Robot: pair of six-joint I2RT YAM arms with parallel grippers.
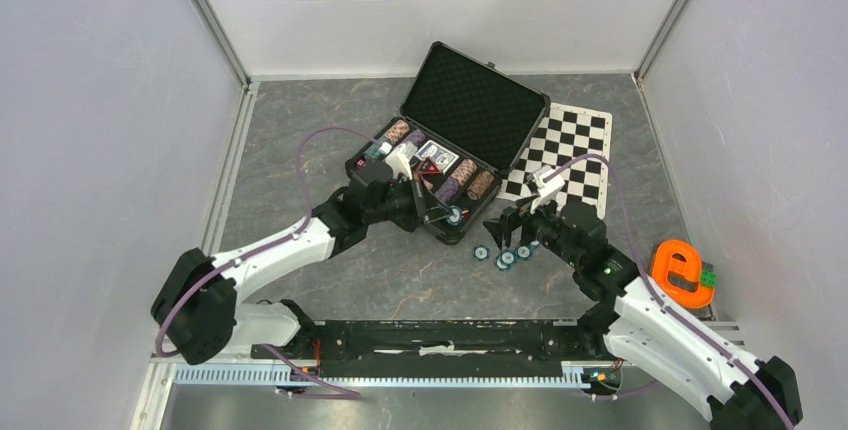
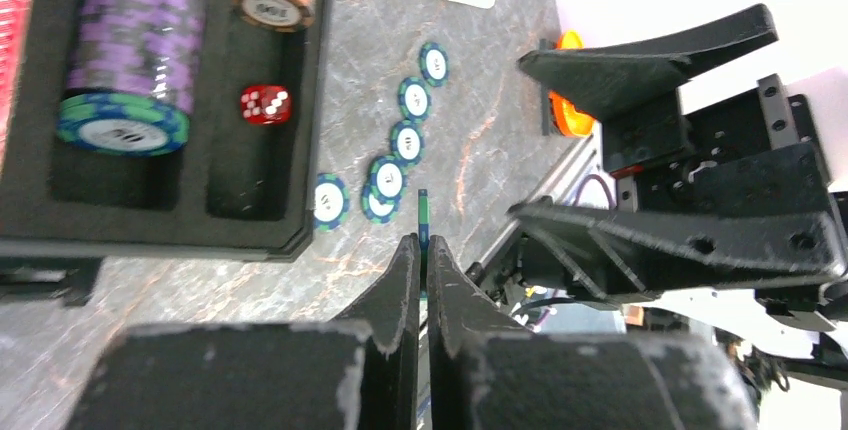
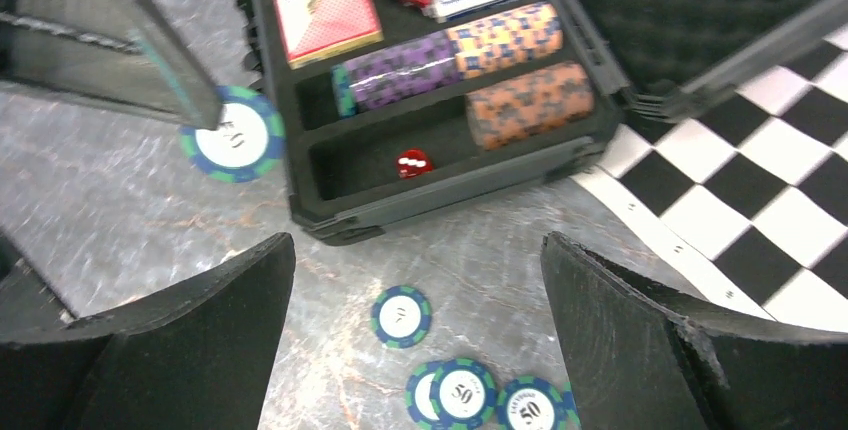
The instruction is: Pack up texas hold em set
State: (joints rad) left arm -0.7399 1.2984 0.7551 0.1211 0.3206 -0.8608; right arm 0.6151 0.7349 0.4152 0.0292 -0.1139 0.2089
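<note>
The left claw [image 2: 421, 242] pinches a round teal-edged chip [image 3: 232, 136]. The right claw [image 3: 417, 250] gapes empty over loose chips [image 3: 463, 390] printed "50".

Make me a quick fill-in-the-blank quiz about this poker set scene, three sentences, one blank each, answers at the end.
1. The left gripper is shut on a single blue-green poker ___.
2. The right gripper hangs ___ over the loose chips.
3. The die lying in the black case is ___.
Missing words: chip; open; red.
</note>
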